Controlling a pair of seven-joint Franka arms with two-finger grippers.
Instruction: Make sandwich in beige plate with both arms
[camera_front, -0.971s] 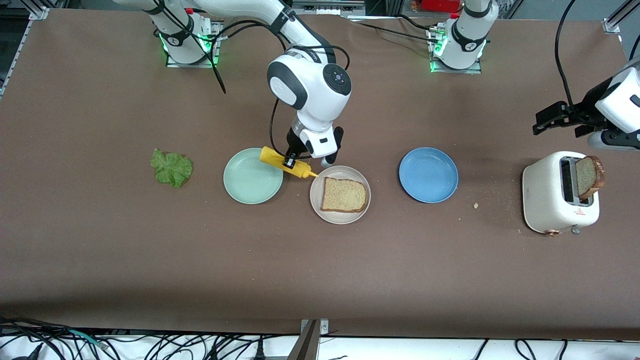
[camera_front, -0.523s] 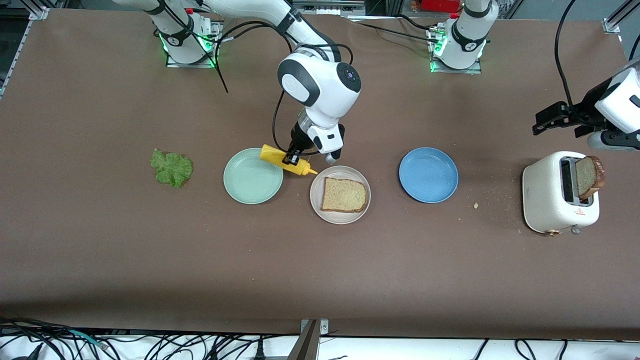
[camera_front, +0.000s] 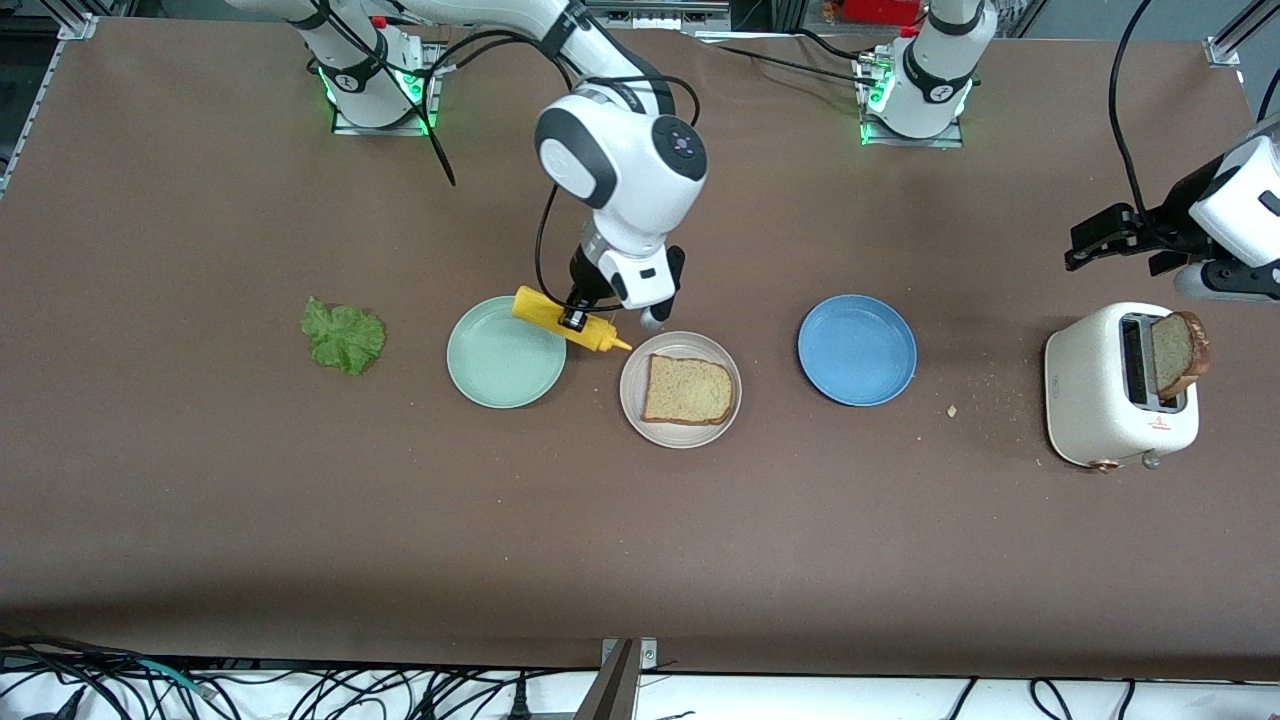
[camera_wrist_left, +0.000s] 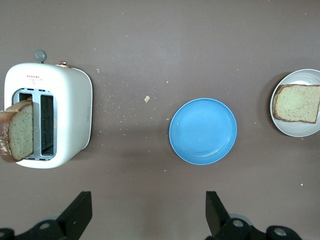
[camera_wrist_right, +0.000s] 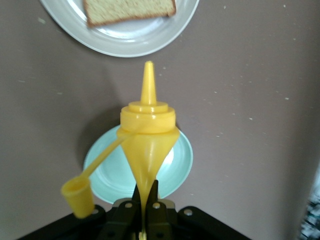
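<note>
Brown table (camera_front: 300, 520): right gripper (camera_front: 578, 318) grasps yellow bottle (camera_front: 562, 326); left gripper (camera_wrist_left: 145, 220) released.

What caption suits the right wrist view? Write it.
Right gripper squeezing a yellow sauce bottle, cap off, above the mint-green plate.

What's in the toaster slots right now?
In the toaster, one bread slice stands partly raised out of one slot, crust showing; its lower part is hidden inside. The other slot looks empty, though its bottom is dark.
</note>
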